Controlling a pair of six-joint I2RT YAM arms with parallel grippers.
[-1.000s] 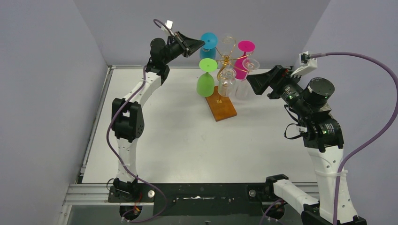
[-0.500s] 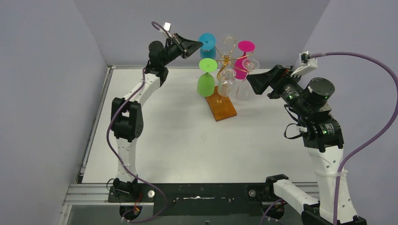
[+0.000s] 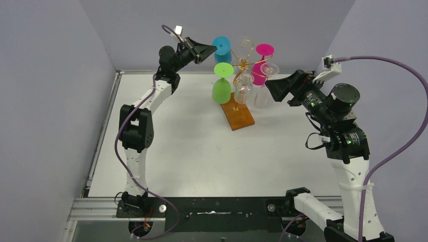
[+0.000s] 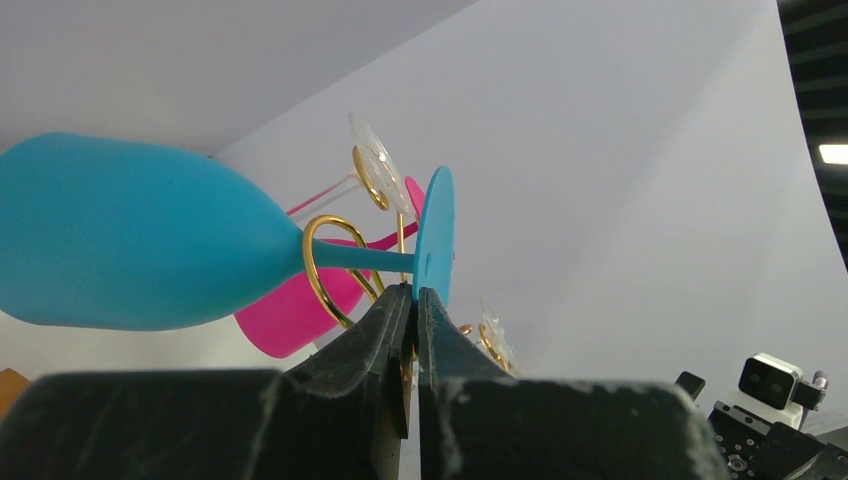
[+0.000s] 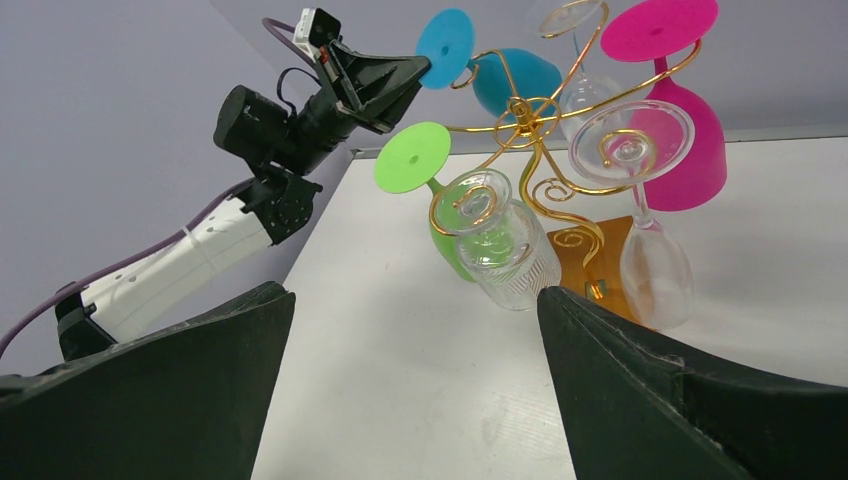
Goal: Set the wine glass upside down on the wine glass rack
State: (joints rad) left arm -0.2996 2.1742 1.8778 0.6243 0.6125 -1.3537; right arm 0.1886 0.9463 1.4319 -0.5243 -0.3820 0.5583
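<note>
1. right pincer [image 3: 271,86]: released, jaws wide, just right of the rack.
2. wine glass rack [image 3: 243,64]: wood base [image 3: 239,116] sits on the desk [image 3: 202,151], far centre. Small mark on the base, too small to read.
3. hanging inverted: green glass [image 3: 221,92], pink glass [image 3: 259,71], three clear glasses [image 3: 244,85].
4. blue wine glass [image 3: 222,44]: inverted on the rack's far-left spiral, stem in the loop.
5. left pincer [image 3: 214,48]: clenched, tips at that glass's foot rim. It pinches the rim.

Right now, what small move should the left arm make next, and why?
Probably open the left gripper, then back it straight away from the rack. The blue glass already hangs there, stem in a gold loop, and the shut fingertips sit at the edge of its foot, pinching it.
</note>
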